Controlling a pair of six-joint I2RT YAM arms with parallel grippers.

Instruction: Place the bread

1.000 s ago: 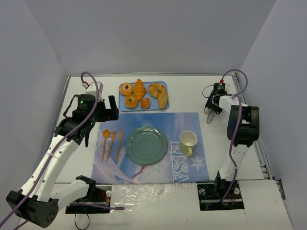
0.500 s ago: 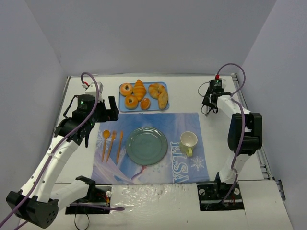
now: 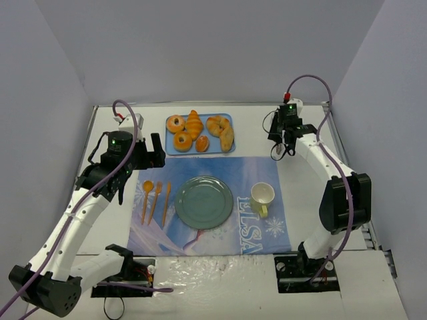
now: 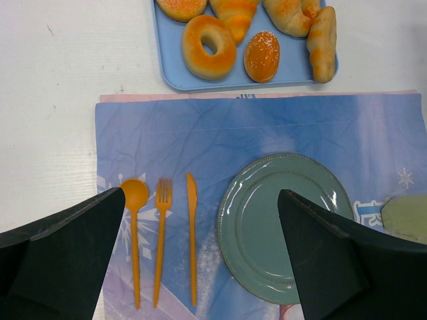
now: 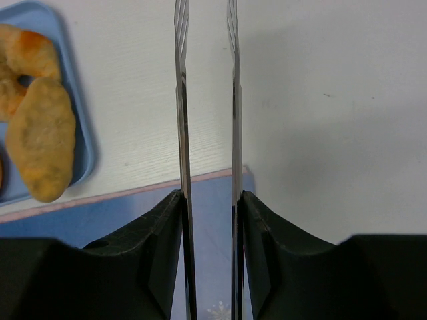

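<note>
- The right arm is swinging in from the far right of the table point(image 3: 257, 133) toward the left. Its right gripper point(image 3: 283, 137) is now hanging just right of the tray point(image 3: 170, 151), closer than a second ago. The left arm is staying where it was.
- The right gripper's jaws are clamping together on a pair of metal tongs point(image 5: 181, 100). The two blades are standing slightly apart with nothing between them, their tips pointing at bare table beyond the far edge of the mat point(image 3: 257, 170).
- The left gripper point(image 4: 200, 197) is hovering above the left side of the mat, jaws wide apart and carrying nothing.
- The bread point(image 3: 227, 139) is all lying on the blue tray at the far side of the table, several pieces packed side by side. The long roll at the tray's right end is sitting nearest the tongs.
- The plate point(image 3: 203, 202) is waiting bare in the middle of the mat, with the spoon point(image 3: 146, 197), fork point(image 3: 156, 197) and knife point(image 3: 166, 197) to its left and the cup point(image 3: 263, 195) to its right.
- By my reading, the task is barely beginning: no piece is being gripped yet, so reaching, picking up, carrying and setting down all remain, probably onto the plate.
</note>
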